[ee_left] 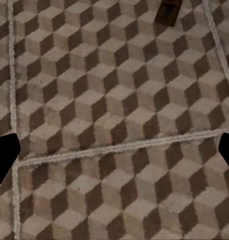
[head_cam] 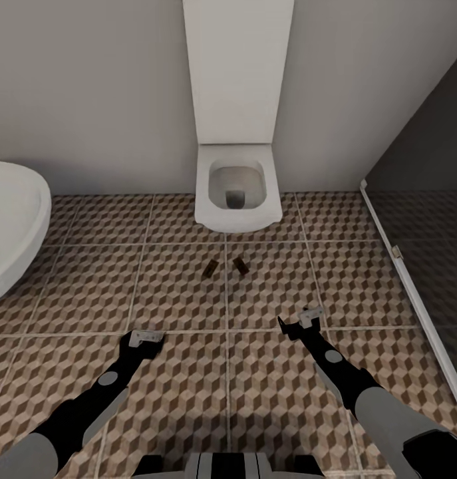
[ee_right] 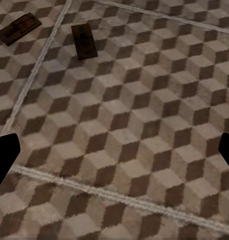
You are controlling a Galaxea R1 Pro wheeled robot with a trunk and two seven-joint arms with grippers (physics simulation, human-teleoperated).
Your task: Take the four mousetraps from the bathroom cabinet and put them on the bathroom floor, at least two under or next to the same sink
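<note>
The risk: two mousetraps (head_cam: 211, 268) (head_cam: 239, 265) lie on the bathroom floor (head_cam: 175, 293) just before the toilet (head_cam: 237, 186), well apart from the sink (head_cam: 8, 226) (so neither may count as beside it). Left gripper (head_cam: 145, 336) and right gripper (head_cam: 303, 324) hover with fingers wide, empty. A dark shower partition (head_cam: 421, 219) closes the floor's right edge.

Two small flat rectangular brown wooden mousetraps lie on the bathroom floor (head_cam: 175, 286), large tiles printed with a brown, tan and white cube pattern and pale grout lines. Both lie just in front of the white toilet (head_cam: 236, 189): the left mousetrap (head_cam: 211, 268) and the right mousetrap (head_cam: 240, 266) sit either side of one grout line, near each other but apart, angled differently.
</note>
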